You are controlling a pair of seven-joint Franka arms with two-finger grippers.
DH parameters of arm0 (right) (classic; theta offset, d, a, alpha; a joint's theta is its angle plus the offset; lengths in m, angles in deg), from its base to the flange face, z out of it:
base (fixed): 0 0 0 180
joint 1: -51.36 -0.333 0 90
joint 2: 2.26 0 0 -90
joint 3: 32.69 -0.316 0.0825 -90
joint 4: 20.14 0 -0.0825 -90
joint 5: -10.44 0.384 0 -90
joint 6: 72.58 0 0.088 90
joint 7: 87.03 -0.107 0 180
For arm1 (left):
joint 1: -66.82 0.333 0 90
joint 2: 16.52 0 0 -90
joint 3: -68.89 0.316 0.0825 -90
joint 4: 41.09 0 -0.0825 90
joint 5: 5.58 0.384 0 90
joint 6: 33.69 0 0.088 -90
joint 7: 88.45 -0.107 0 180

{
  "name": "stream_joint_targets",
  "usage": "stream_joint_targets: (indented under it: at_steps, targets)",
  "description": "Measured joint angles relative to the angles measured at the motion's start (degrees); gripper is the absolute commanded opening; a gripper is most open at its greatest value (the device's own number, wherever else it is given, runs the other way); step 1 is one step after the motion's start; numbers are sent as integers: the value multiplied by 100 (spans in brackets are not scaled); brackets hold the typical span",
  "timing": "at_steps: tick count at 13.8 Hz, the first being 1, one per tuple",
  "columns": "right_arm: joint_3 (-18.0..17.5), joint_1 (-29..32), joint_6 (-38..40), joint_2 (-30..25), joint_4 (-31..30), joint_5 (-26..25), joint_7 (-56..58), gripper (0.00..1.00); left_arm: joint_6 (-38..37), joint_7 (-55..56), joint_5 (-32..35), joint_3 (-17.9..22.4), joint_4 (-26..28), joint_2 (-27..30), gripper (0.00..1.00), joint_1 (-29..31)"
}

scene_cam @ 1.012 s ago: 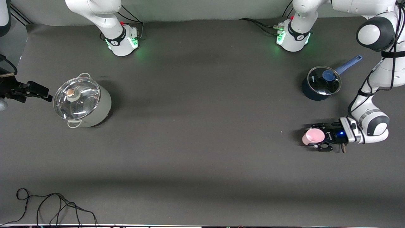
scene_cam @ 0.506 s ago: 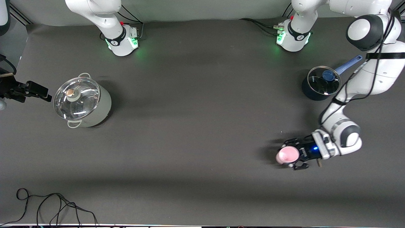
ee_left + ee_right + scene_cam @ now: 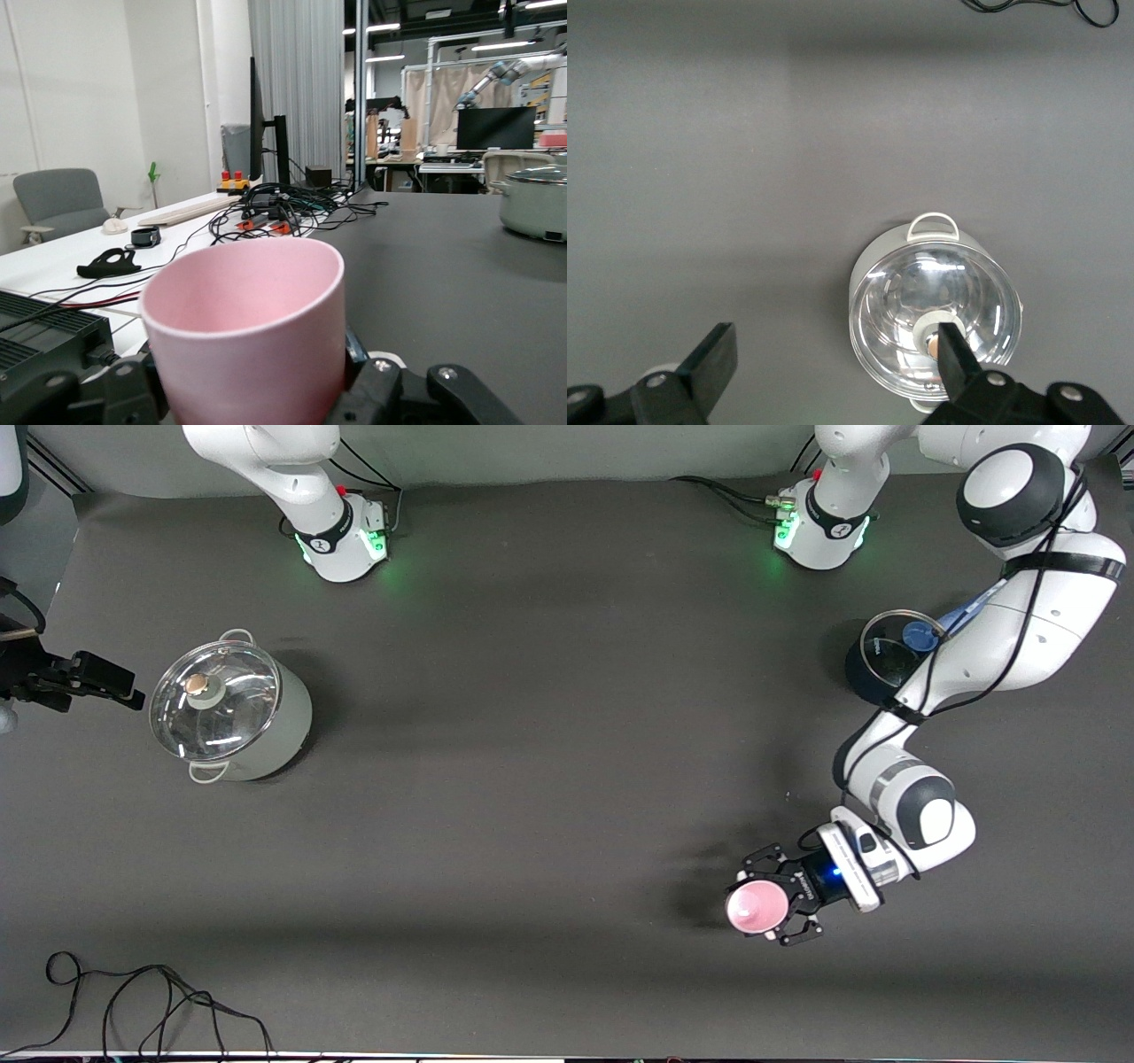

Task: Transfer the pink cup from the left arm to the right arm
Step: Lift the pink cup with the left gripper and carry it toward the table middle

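The pink cup (image 3: 756, 909) is a small pale tumbler, held up off the mat with its mouth open to the front camera. My left gripper (image 3: 764, 908), a black claw, is shut on the cup's lower wall, over bare mat toward the left arm's end of the table. In the left wrist view the pink cup (image 3: 244, 326) fills the foreground between the black fingers (image 3: 383, 391). My right gripper (image 3: 135, 693) waits open over the table edge at the right arm's end, beside the big pot. In the right wrist view, nothing lies between the fingers of the right gripper (image 3: 837, 352).
A grey-green pot with a glass lid (image 3: 230, 710) stands near the right arm's end; the same pot (image 3: 935, 305) shows below the right gripper. A dark blue saucepan (image 3: 879, 662) with a lid sits partly under the left arm. A loose black cable (image 3: 151, 1001) lies at the front edge.
The left arm has swung the pink cup toward the front camera and toward the middle of the table, and the cup's mouth has tipped more toward the camera. The right arm has not moved.
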Motion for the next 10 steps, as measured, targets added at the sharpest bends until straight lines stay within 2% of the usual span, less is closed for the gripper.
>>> stream_joint_targets:
  at_steps: [6,10]
  targets:
    - [0,0,0,-1,25,0,0,100,1952,544,0,-1105,-119,11,0,-342]
    - [0,0,0,0,43,0,0,100,3055,765,0,-1567,-327,22,0,-786]
